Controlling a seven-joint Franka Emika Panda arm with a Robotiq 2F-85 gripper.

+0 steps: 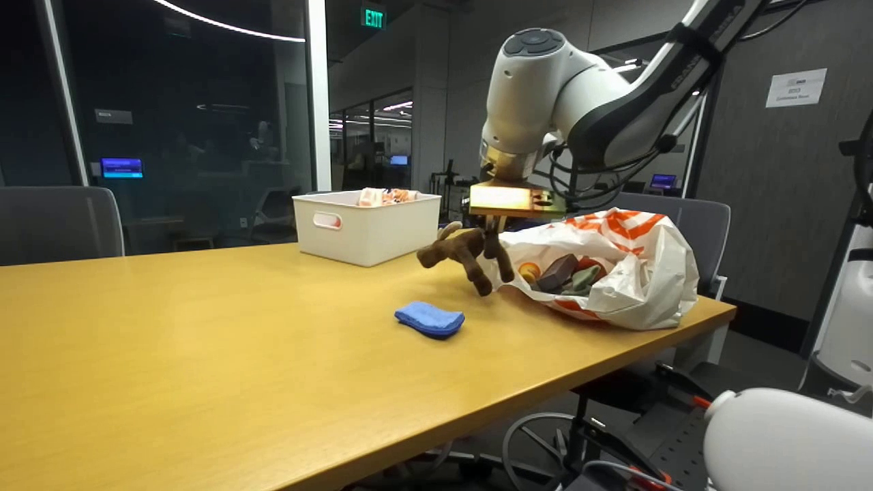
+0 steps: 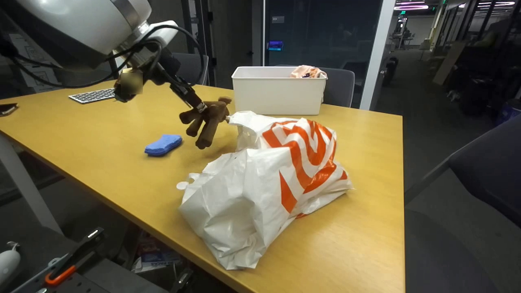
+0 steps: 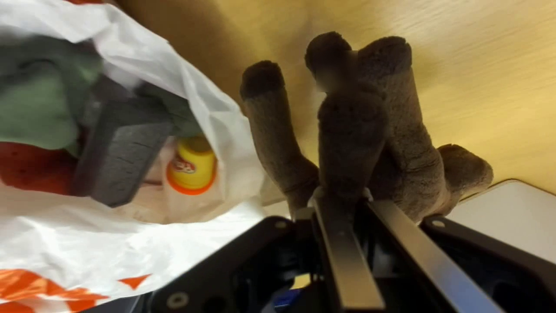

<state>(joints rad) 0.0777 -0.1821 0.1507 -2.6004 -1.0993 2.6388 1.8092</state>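
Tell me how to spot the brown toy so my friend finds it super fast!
Find the yellowish table, then the crinkly white bag with orange marks. Beside that bag, the gripper pinches the brown toy, which has several stubby limbs. Unlike the blue sponge or cloth lying on the table, it is brown and held by the gripper.

Here's the gripper [image 3: 342, 196], fingers pinched on a brown plush toy [image 3: 408, 169], stubby limbs splayed above the yellow tabletop [image 3: 499, 87]; and just beside it gapes a white plastic bag [image 3: 152, 248]! Look inside: a yellow tub [image 3: 193, 165] near a dark block [image 3: 126, 161]; green cloth [image 3: 34, 104], something red [image 3: 34, 167] below that.
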